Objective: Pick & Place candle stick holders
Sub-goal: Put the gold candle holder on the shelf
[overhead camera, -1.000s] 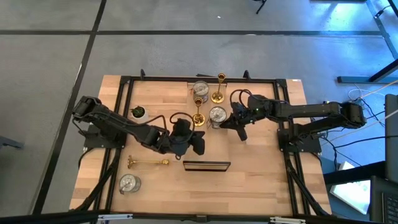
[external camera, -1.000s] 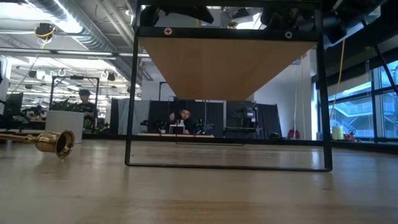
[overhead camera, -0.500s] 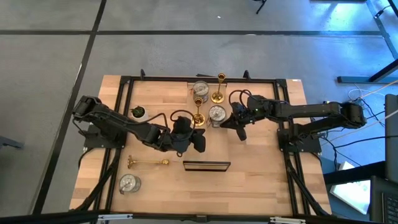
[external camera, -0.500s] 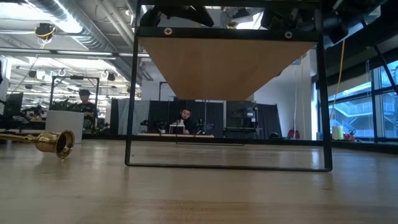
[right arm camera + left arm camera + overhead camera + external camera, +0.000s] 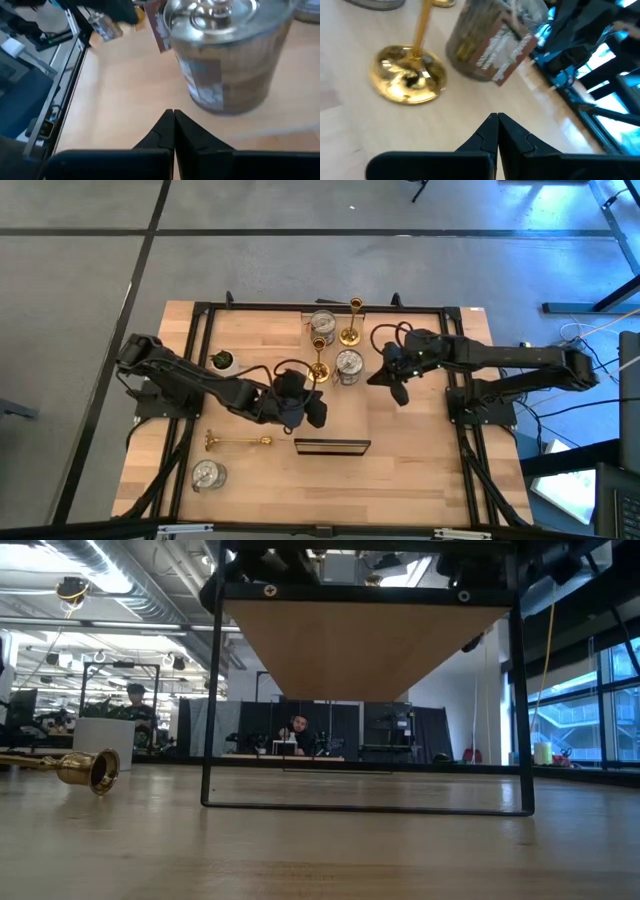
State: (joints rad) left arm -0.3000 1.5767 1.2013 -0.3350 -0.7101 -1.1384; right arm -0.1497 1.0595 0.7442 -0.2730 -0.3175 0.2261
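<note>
Both pincers are closed tight and hold nothing. The left pincer sits near a standing gold holder. The right pincer is beside a lidded glass jar mid-counter.

bench rear centre: we see two holders and two jars clustered | front left: one holder, one jar | plant left

Wooden table, upright gold candle stick holders, lidded glass jars, one gold holder lying flat, potted plant
</note>
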